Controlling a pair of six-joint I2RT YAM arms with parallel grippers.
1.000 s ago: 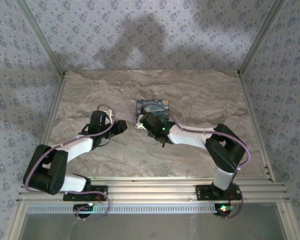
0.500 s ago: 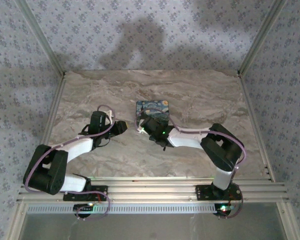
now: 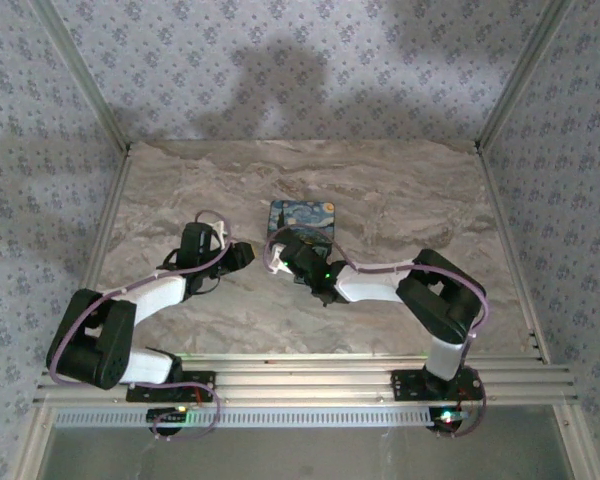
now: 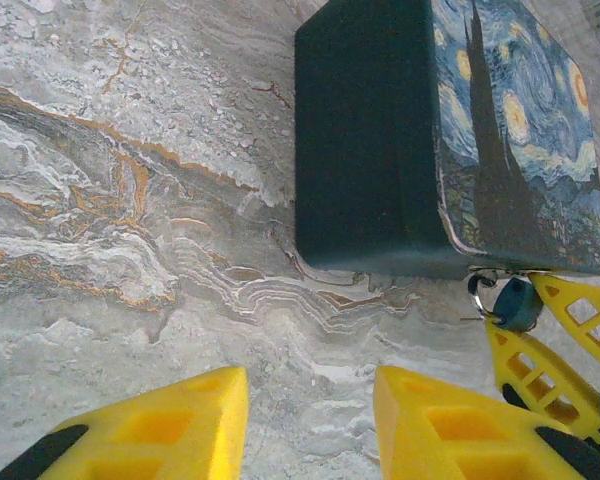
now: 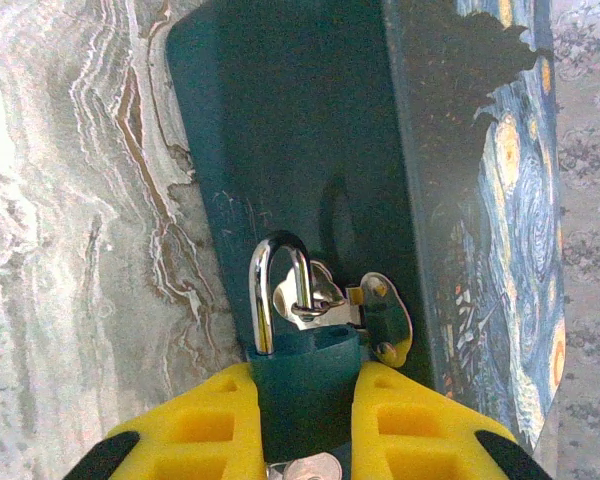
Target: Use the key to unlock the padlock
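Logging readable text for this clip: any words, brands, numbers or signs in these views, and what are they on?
No readable text in any view.
Box: swirling night-sky print, no lettering visible.
Padlock: dark teal body with a steel shackle, no marking on the faces shown.
Wallpaper: small floral motifs, no letters.

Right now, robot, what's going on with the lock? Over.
Right gripper shut on padlock body. Left gripper open, empty, short of the box. Shackle open, still at the box's hasp.
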